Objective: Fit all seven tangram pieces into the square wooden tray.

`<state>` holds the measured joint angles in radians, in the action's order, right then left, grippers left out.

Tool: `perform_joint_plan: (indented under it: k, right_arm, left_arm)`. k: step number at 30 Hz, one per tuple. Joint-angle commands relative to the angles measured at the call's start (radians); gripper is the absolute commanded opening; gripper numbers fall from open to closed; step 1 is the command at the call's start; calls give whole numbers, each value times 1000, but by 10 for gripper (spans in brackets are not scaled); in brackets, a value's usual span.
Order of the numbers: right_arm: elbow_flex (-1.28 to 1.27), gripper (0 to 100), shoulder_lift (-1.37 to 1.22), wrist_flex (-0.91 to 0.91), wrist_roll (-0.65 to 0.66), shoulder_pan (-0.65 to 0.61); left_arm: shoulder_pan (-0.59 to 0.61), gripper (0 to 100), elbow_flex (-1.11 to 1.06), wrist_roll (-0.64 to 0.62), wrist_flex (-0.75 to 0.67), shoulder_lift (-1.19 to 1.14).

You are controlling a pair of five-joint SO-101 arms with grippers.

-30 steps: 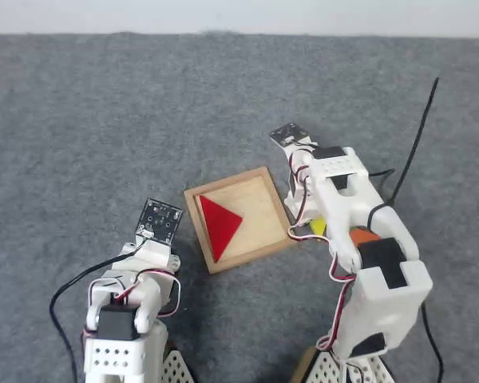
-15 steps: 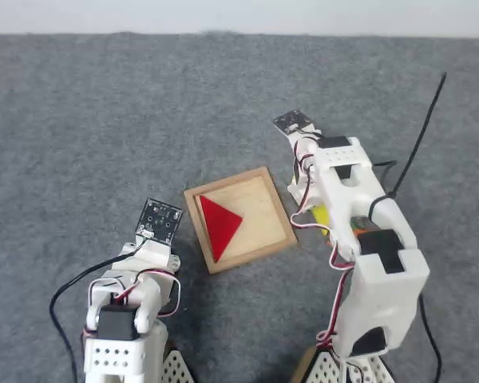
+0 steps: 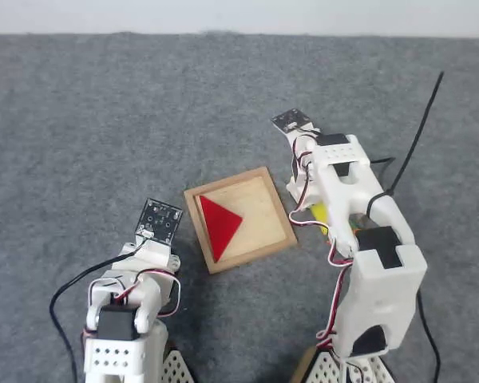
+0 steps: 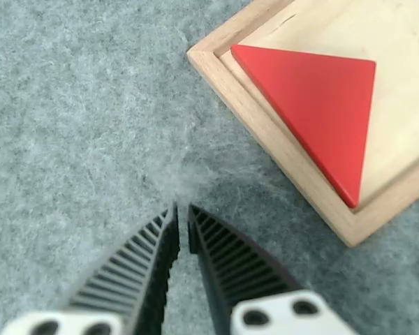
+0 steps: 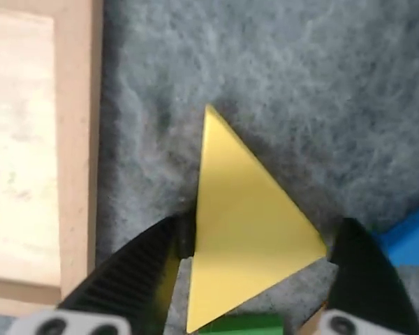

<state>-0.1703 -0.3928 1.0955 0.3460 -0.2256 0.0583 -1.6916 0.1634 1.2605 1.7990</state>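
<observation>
The square wooden tray (image 3: 281,209) lies mid-table with one red triangle (image 3: 218,223) in its left part. The left wrist view has the same tray rim (image 4: 265,132) and red triangle (image 4: 314,105). My left gripper (image 4: 181,209) is shut and empty, hovering over the carpet just off the tray's near-left corner. Right of the tray, my right gripper (image 5: 258,237) is shut on a yellow triangle (image 5: 244,209), one finger on its long edge and the other at its corner. Part of the yellow triangle (image 3: 319,214) peeks out under the right arm.
A blue piece (image 5: 412,230) and a green piece (image 5: 244,325) lie on the carpet close to the yellow triangle. A sliver of orange piece (image 3: 359,233) shows beside the right arm. A black cable (image 3: 415,144) runs off to the back right.
The right arm has shifted slightly toward the far side, and the yellow triangle under it has shifted the same way. The left arm has not moved.
</observation>
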Motion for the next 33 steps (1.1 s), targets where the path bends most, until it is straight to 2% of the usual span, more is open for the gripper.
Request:
perform_joint_plan:
  k: [1, 10, 14, 22, 29, 33]
  right_arm:
    - [40, 241, 2, 28, -23, 12]
    - [40, 237, 21, 33, -31, 18]
    - [-11, 237, 148, 47, -41, 35]
    - [-247, 207, 392, -58, -40, 38]
    - [-281, 314, 404, -65, -129, 77]
    - [-242, 325, 302, -65, -129, 65]
  left_arm:
    - [6, 22, 10, 8, 3, 17]
    - [6, 22, 10, 8, 3, 17]
    - [6, 22, 10, 8, 3, 17]
    - [6, 22, 10, 8, 3, 17]
    - [6, 22, 10, 8, 3, 17]
    - [6, 22, 10, 8, 3, 17]
